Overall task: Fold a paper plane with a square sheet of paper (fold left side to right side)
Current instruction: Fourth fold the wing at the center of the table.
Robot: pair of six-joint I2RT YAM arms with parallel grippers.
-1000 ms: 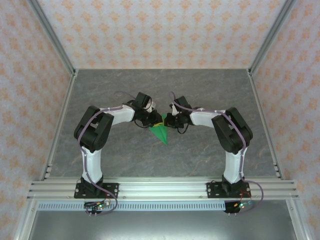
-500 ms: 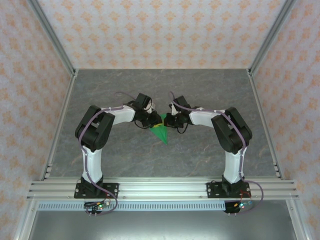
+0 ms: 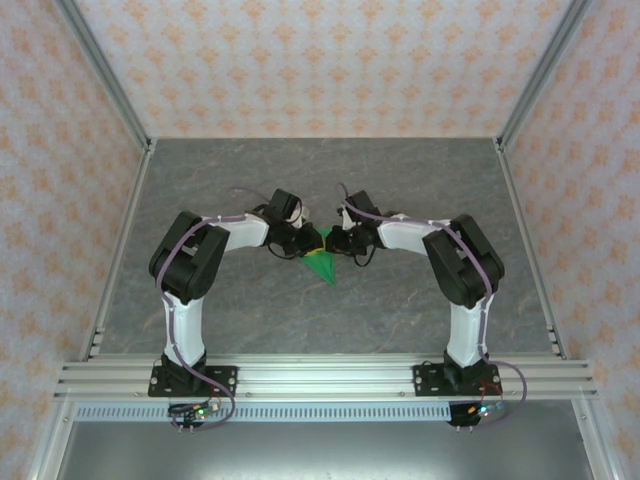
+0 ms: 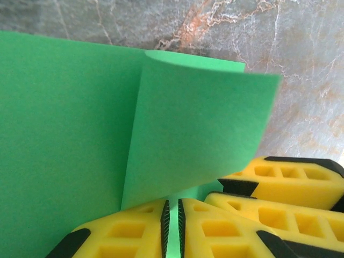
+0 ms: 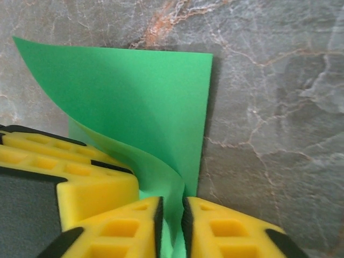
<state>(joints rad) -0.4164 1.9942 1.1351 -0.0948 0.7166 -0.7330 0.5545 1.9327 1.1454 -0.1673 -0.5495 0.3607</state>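
Note:
The square sheet of paper (image 3: 322, 265) is bright green and shows as a creased pointed shape at mid-table, its tip toward the near edge. My left gripper (image 3: 308, 243) and right gripper (image 3: 336, 243) meet at its far edge, almost touching. In the left wrist view the left gripper (image 4: 173, 226) is shut on the paper's edge, and a flap (image 4: 199, 123) curls up over the flat part (image 4: 64, 134). In the right wrist view the right gripper (image 5: 172, 226) straddles a lifted, curved fold of the sheet (image 5: 134, 102). The left gripper's yellow fingers (image 5: 64, 161) press in beside it.
The grey marbled tabletop (image 3: 420, 190) lies bare around the paper. Aluminium frame posts (image 3: 110, 95) and patterned walls enclose the table. The right gripper's fingers (image 4: 279, 183) crowd close to the left gripper.
Both grippers have stayed nearly in place with the paper. The left grip on it is nearly unchanged, but the right gripper is opening slightly.

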